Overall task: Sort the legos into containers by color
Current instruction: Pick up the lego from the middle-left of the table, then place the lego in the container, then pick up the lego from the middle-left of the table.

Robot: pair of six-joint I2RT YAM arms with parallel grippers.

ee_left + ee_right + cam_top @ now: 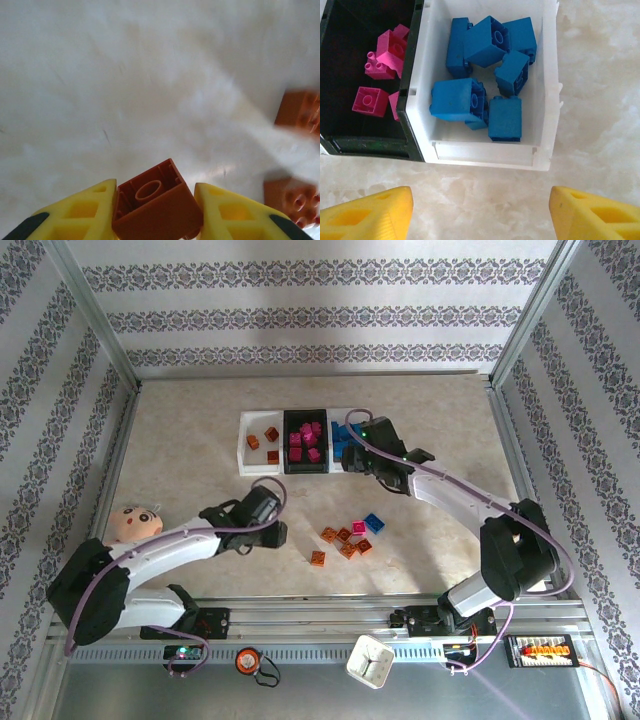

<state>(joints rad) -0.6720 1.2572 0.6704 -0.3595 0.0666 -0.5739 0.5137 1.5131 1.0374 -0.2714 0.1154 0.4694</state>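
A: Where the left wrist view is checked, the left claw (155, 187) is seen pinching an orange-brown lego (157, 205), and both yellow fingers are pressed against its sides. The hollow underside is turned up.

B: Right claw?

A: The right claw (481, 195) is seen spread wide with nothing gripped. It is placed over the counter (600, 100), just at 6 o'clock of the right white container (485, 152).

B: Contents?

A: Several blue legos (470, 97) are piled in that container. Pink legos (370, 100) are seen in the black container (412, 75), touching it at 9 o'clock. Three orange-brown ones (262, 440) are found in the left white container (243, 445).

B: Unsorted?

A: Loose legos (348, 536) are scattered at 6 o'clock of the containers. They are mostly orange-brown, with one pink and one blue. The left claw is located near them at 9 o'clock.
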